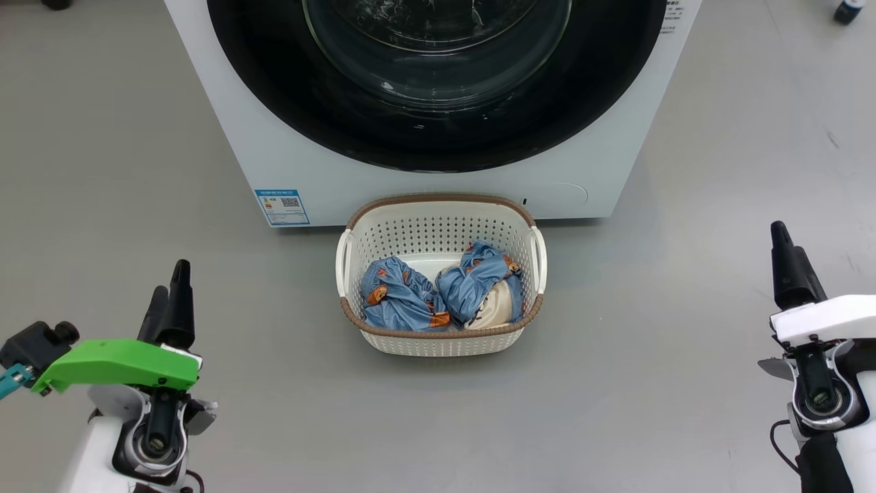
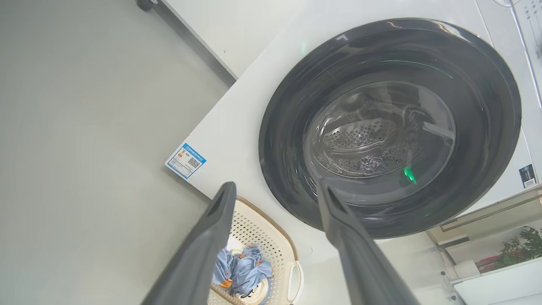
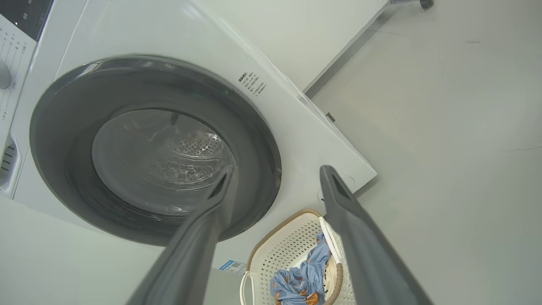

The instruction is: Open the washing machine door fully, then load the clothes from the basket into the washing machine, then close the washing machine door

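Both stand apart and empty: left pincer (image 1: pixel 171 279) at seven o'clock, right pincer (image 1: pixel 780 238) at four; door (image 1: pixel 274 103) at twelve is shut, so clothes (image 1: pixel 404 298) lie in the basket (image 1: pixel 438 200) at centre, before the washer (image 1: pixel 616 157).

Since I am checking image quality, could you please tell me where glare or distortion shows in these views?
Head view: even light, sharp, white glints on the door glass. Left wrist view: green reflections on the door, which looks oval from the wide lens. Right wrist view: milder glare on the glass, hazier overall.
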{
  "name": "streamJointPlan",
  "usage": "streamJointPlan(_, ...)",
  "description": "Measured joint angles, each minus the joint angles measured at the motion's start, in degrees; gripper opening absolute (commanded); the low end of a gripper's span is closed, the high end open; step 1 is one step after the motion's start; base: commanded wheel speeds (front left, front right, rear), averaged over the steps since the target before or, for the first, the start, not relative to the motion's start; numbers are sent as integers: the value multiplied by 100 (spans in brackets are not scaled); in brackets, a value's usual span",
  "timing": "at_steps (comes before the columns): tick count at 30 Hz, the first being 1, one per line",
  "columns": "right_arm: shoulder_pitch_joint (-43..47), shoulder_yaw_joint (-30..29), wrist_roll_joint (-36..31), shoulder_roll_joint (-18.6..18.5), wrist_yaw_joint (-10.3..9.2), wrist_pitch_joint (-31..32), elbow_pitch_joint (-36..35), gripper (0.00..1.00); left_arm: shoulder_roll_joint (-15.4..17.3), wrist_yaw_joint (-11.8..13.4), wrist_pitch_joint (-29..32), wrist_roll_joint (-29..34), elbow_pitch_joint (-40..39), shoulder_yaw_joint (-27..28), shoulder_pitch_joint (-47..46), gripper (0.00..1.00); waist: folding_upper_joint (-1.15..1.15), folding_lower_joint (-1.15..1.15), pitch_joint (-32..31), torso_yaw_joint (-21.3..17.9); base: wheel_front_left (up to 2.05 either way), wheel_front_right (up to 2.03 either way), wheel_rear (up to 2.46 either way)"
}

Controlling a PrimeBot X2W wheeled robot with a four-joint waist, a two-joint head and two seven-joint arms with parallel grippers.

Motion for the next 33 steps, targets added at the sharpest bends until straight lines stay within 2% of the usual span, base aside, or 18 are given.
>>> streamJointPlan(12, -170, 448, -1089, -252, -55, -237, 56, 100, 166, 0, -182, 1224, -19, -49, -118, 100, 0, 0, -10, 50, 0, 0, 0)
streamJointPlan(13, -175, 514, -1265, -279, -108, -289, 81, 100, 171, 0, -232, 1428, -26, -51, -118, 100, 0, 0, -15, 61, 0, 0, 0)
streamJointPlan(23, -316, 728, -1989, -386, -199, -458, 137, 100, 216, -1, -381, 2404, -55, -94, -120, 100, 0, 0, -21, 95, 0, 0, 0)
streamJointPlan(33, -408, 960, -2705, -508, -205, -670, 269, 100, 304, -5, -566, 3497, -79, -246, -165, 100, 0, 0, -33, 113, 0, 0, 0)
